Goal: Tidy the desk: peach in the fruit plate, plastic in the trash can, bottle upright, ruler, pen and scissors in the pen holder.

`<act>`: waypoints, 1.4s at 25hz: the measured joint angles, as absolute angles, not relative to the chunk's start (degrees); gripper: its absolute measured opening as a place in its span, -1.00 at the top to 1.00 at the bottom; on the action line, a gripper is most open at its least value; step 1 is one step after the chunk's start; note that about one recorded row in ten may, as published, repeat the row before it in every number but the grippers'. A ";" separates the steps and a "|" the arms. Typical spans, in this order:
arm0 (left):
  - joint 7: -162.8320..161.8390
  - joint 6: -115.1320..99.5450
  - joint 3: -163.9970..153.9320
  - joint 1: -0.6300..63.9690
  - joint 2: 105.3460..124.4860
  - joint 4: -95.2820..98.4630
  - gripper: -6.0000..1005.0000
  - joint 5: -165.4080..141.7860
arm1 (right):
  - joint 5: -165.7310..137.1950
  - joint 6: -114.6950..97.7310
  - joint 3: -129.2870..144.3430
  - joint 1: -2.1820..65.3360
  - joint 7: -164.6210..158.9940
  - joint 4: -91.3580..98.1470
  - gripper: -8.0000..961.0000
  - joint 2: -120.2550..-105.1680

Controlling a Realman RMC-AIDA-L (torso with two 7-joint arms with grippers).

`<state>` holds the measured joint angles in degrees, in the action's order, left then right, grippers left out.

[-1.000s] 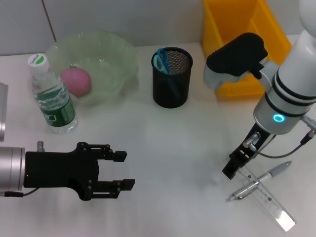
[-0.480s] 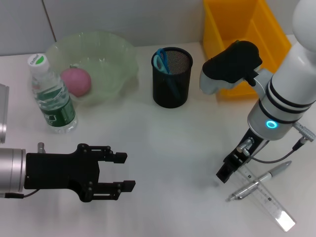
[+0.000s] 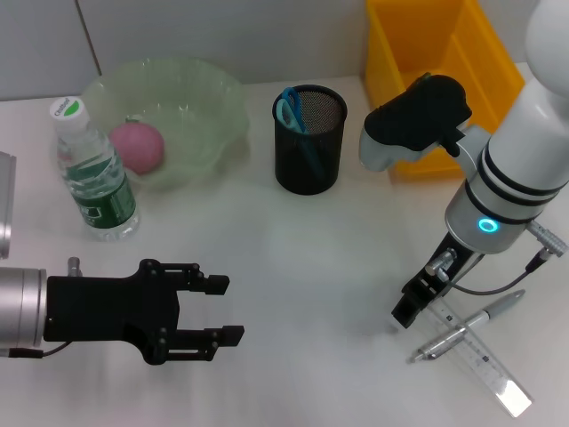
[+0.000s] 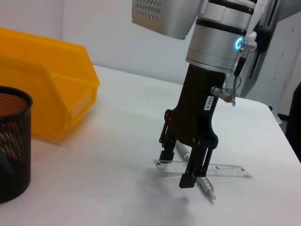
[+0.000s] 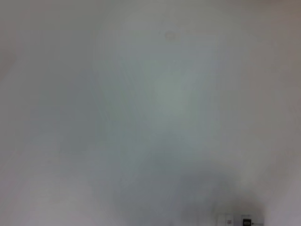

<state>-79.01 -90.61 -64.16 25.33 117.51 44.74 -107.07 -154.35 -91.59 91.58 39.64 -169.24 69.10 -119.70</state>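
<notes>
I am hovering my right gripper, fingers parted, over the ruler's end, the pen lying under it; my left gripper is idling open.

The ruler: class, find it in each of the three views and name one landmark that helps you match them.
Head view: ruler lies lower right on the table, on top of the pen.
Left wrist view: ruler lies flat behind the right pincer.
Right wrist view: its end shows at the bottom edge, right of centre.
Shared landmark: yellow bin.
</notes>
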 joint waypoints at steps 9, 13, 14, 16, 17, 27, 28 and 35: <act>-78.93 -90.62 -64.08 25.22 117.51 44.77 -0.35 -106.81 | -154.30 -91.57 91.58 39.95 -169.27 68.36 -0.35 -119.70; -78.86 -90.62 -63.99 25.14 117.51 44.82 -0.35 -106.79 | -154.30 -91.66 91.58 39.98 -169.28 68.46 -0.02 -119.70; -78.86 -90.62 -63.99 25.14 117.51 44.82 -0.35 -106.79 | -154.30 -91.73 91.58 39.98 -169.28 68.53 0.01 -119.70; -78.83 -90.62 -63.97 25.13 117.51 44.83 -0.35 -106.78 | -154.30 -91.86 91.58 39.99 -169.28 68.71 0.06 -119.70; -78.83 -90.62 -63.97 25.13 117.51 44.83 -0.35 -106.78 | -154.31 -91.96 91.58 39.99 -169.28 68.85 0.09 -119.70; -78.83 -90.65 -63.98 25.06 117.50 44.82 -0.22 -106.78 | -154.57 -95.55 86.31 40.73 -168.52 76.61 0.20 -119.26; -78.83 -90.67 -63.98 25.03 117.51 44.80 -0.22 -106.78 | -154.62 -96.02 84.81 41.21 -167.95 77.78 0.20 -119.18; -78.84 -91.04 -63.98 24.96 117.77 44.72 -0.22 -106.78 | -154.75 -94.62 76.43 43.96 -163.03 81.37 0.20 -119.00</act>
